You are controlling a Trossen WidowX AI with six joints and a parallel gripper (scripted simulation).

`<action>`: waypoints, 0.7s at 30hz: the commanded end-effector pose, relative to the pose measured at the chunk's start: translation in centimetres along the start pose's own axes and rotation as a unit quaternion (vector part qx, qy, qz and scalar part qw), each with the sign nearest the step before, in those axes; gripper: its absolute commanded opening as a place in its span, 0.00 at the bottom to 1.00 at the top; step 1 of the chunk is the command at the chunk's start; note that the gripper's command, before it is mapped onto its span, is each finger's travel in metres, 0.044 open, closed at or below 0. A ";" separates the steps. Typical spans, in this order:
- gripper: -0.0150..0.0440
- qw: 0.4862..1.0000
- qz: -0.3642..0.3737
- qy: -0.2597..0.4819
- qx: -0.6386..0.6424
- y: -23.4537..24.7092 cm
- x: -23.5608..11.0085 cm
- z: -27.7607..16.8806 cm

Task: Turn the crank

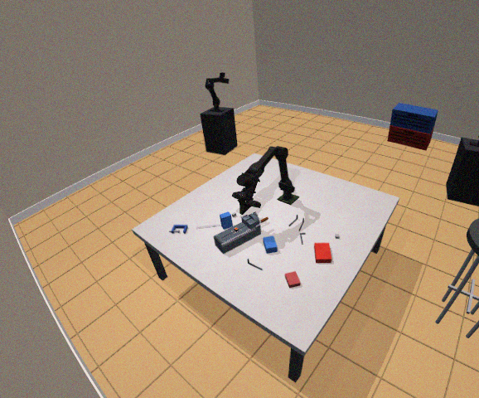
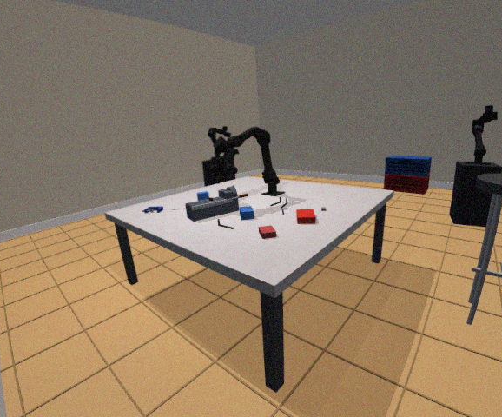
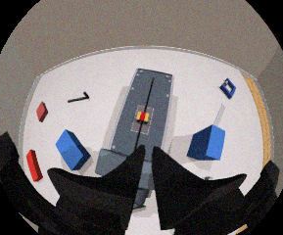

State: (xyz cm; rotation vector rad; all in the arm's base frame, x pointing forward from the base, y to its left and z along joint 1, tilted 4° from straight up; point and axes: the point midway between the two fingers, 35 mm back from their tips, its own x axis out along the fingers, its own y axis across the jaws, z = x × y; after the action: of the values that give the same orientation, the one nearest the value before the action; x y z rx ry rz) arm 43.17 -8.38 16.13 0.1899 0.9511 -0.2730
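Starting at the near corner of the bench (image 1: 350,206), a wide stretch of white top leads to a small red block (image 1: 292,279). A larger red block (image 1: 322,252) lies beyond it, toward the right corner. A dark hex key (image 1: 254,264) lies flat toward the left edge, and a blue block (image 1: 269,244) sits just past it.

The machine (image 1: 236,235), a long grey box, lies about mid-bench, nearer the left corner than the right. Its length runs from the left edge toward the bench's far side. The red pointer (image 3: 143,117) sits about halfway along the top slot with yellowish bits touching it. Whether they are level is too small to tell. The crank housing (image 1: 250,219) forms the machine's far end, and the brownish handle (image 1: 263,220) sticks out of it toward the right.

A blue clamp (image 1: 179,229) lies by the left corner. A taller blue block (image 1: 225,220) stands just beside the machine on its left-edge side. More hex keys (image 1: 302,224) and a tiny grey cube (image 1: 336,235) lie toward the right corner.

The gripper (image 1: 244,207) hangs above the machine's far end, apart from the handle, pointing down. Its fingers are clenched almost together on nothing. The arm's base (image 1: 287,198) stands farther back, toward the far corner.
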 end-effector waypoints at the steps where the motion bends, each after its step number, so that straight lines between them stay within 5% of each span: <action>1: 0.25 1.000 0.000 0.000 0.000 0.0 0.0 0.0; 17: 0.25 1.000 0.000 0.000 0.000 0.0 0.0 0.0; 21: 0.43 1.000 0.000 0.000 0.000 0.0 0.0 0.0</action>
State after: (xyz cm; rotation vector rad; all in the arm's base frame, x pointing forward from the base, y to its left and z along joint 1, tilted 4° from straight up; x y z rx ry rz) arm 43.18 -8.36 16.13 0.1909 0.9510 -0.2720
